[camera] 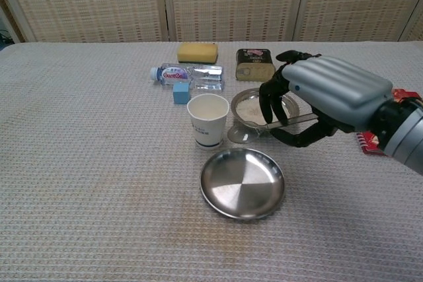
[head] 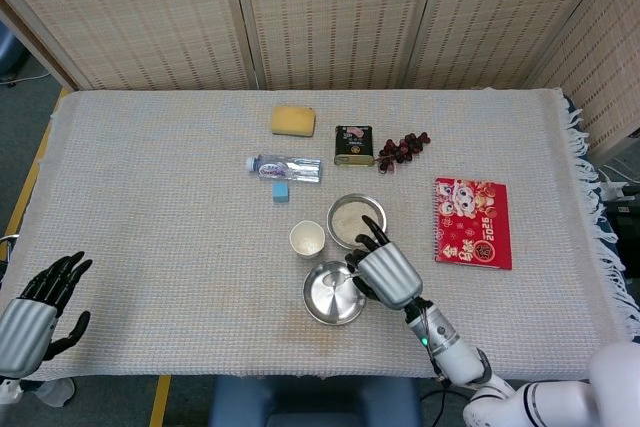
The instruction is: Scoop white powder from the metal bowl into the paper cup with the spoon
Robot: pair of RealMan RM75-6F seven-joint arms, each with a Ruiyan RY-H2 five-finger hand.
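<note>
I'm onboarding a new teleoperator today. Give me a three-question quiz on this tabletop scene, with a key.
1. True or false: the right hand holds the spoon.
2. What lies right behind the cup? A) blue block B) notebook C) grapes
3. Fill in: the powder sits in the ___, not in the empty plate.

Key: 1 true; 2 A; 3 bowl
</note>
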